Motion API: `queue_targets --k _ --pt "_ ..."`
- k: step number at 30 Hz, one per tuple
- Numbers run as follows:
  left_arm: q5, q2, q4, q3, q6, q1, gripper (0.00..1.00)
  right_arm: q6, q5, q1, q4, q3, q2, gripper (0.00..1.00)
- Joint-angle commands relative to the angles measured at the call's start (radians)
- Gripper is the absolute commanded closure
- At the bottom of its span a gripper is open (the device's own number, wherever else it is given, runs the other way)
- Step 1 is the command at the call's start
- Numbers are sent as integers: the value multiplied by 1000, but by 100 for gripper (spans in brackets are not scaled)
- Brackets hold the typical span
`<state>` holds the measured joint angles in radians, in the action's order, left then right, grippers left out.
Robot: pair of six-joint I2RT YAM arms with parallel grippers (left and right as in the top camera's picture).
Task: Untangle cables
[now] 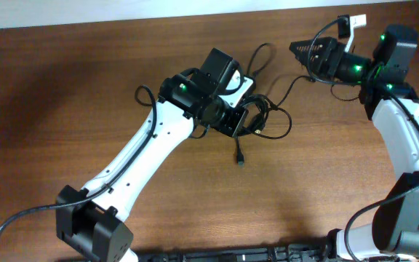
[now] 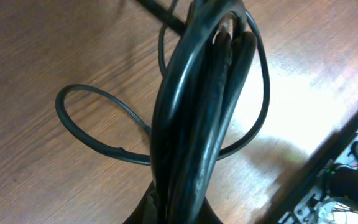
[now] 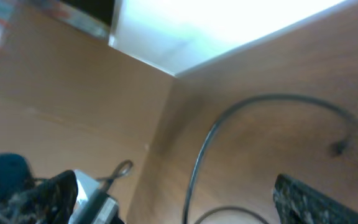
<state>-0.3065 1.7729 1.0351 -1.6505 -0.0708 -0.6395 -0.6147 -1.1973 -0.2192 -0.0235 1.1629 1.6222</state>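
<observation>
Left gripper (image 1: 233, 122), at mid-table, is clenched on the cables (image 1: 264, 116). In the left wrist view the black bundle (image 2: 191, 124) rises out of the grasp at the bottom edge and runs up through the frame as several strands pressed together. One loop (image 2: 92, 118) of the same bundle hangs above the table (image 1: 64, 87), to the left of the held strands. Seen from overhead, the tangle spreads just to the right of this gripper, touching it. A further loop reaches toward the far edge of the table, and a loose end with a plug (image 1: 239, 159) lies on the near side, close below the gripper.

Right gripper (image 1: 302, 49) hovers near the far right of the table and points left toward the tangle, well apart from the left gripper. Its jaws stand spread wide, released. In the right wrist view a single thin strand (image 3: 229, 118) curves across the wood beyond the two fingers (image 3: 48, 193). Overhead, this strand leads from the tangle toward the right gripper; whether it touches the fingers cannot be told.
</observation>
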Motion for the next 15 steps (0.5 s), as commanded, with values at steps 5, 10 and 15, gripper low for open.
queue_targets --k 5,10,15 --pt "-138 -18 -67 -2 -43 128 100 219 72 31 -397 0 -3 1" --pt "-64 -18 -118 -2 -185 217 100 153 77 167 -520 0 -3 1" --pt "-28 -18 -118 -2 -220 169 100 -101 431 326 -503 0 -3 23"
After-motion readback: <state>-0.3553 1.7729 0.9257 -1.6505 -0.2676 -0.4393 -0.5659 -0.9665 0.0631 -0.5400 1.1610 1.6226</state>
